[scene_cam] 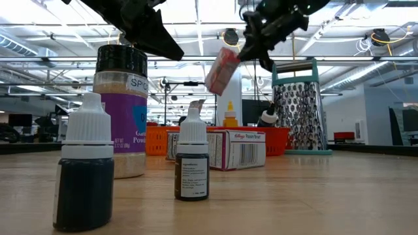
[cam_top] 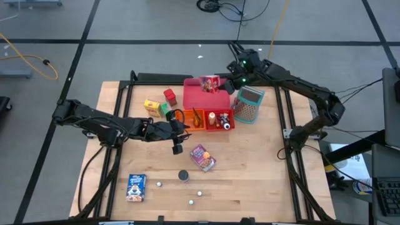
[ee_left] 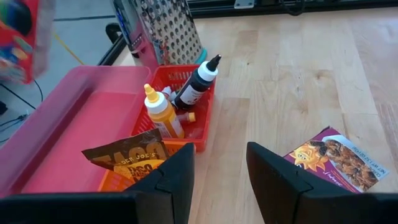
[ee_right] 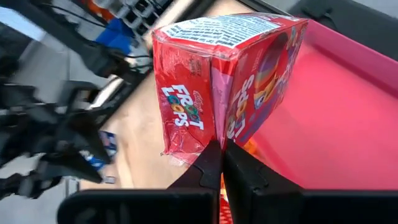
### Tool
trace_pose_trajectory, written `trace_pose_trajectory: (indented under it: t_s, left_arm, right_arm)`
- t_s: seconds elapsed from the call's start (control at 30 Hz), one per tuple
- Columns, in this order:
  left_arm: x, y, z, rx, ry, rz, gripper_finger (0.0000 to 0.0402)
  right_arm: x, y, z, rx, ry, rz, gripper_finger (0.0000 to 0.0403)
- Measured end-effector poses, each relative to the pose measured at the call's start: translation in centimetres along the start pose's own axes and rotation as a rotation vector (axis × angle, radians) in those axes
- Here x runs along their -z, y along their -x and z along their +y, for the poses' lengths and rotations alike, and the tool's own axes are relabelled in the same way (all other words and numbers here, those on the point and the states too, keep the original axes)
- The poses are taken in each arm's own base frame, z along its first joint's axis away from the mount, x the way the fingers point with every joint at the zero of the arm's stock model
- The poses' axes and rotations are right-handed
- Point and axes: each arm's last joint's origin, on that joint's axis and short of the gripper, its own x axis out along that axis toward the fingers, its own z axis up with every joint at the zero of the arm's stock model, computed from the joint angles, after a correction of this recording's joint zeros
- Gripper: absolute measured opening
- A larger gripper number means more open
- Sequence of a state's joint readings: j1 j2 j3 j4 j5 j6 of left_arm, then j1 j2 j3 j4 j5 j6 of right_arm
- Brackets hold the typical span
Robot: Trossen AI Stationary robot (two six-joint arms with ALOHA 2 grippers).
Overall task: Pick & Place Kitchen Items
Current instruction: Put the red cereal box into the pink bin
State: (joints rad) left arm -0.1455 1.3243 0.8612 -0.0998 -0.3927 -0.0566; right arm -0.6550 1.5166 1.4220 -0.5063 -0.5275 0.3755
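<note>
Nearest the front edge of the worktop (cam_top: pixel 262 181), the blue cereal box (cam_top: pixel 136 187) is lying flat, with three small white-capped dropper bottles scattered beside it and the black round can (cam_top: pixel 183 175) standing just behind them. A little farther in, the purple packet (cam_top: pixel 203 157) is lying face up, just ahead of my left fingers (cam_top: pixel 177 148), which are hanging spread apart over the middle of the worktop and gripping nothing. Beyond them, the orange bin (cam_top: pixel 187 118) is carrying a brown taco packet (ee_left: pixel 126 159), and the red bin (cam_top: pixel 220 119) touching it is carrying a yellow squeeze bottle (ee_left: pixel 160 113) and a dark bottle (ee_left: pixel 196 87). To the left of the bins, a yellow box (cam_top: pixel 152 107), a green box (cam_top: pixel 164 109) and a red box (cam_top: pixel 169 95) are sitting close together. Behind the bins, the flat pink tray (cam_top: pixel 199 97) is lying bare, with the metal grater (cam_top: pixel 249 104) standing at its right. At the far edge, my right fingers (ee_right: pixel 222 163) are pinching tight on the red Froot Loops box (ee_right: pixel 217 74), holding it tilted in the air over the tray's back rim.
</note>
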Motion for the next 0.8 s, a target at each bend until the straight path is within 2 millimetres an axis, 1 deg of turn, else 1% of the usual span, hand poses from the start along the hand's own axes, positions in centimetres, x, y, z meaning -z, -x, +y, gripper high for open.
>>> trace_pose_trajectory:
  t_s: [0.2, 0.33, 0.43, 0.67, 0.8]
  left_arm:
    - [0.0, 0.0, 0.0, 0.000, 0.000, 0.000, 0.0150]
    - [0.0, 0.0, 0.0, -0.001, 0.000, 0.000, 0.0150]
    - [0.0, 0.0, 0.0, -0.001, 0.000, 0.000, 0.0150]
    - [0.0, 0.0, 0.0, -0.002, 0.000, 0.000, 0.0150]
    - [0.0, 0.0, 0.0, -0.002, 0.000, 0.000, 0.0150]
  right_arm:
    - [-0.2, -1.8, -3.3, 0.056, -0.074, 0.047, 0.0000]
    - [-0.2, -2.8, -5.6, 0.048, -0.128, 0.091, 0.0000]
    - [-0.1, -3.2, -7.1, 0.054, -0.161, 0.108, 0.0000]
    - [-0.1, -3.5, -9.1, 0.082, -0.196, 0.118, 0.0000]
    - [-0.1, -3.6, -9.3, 0.082, -0.169, 0.121, 0.0000]
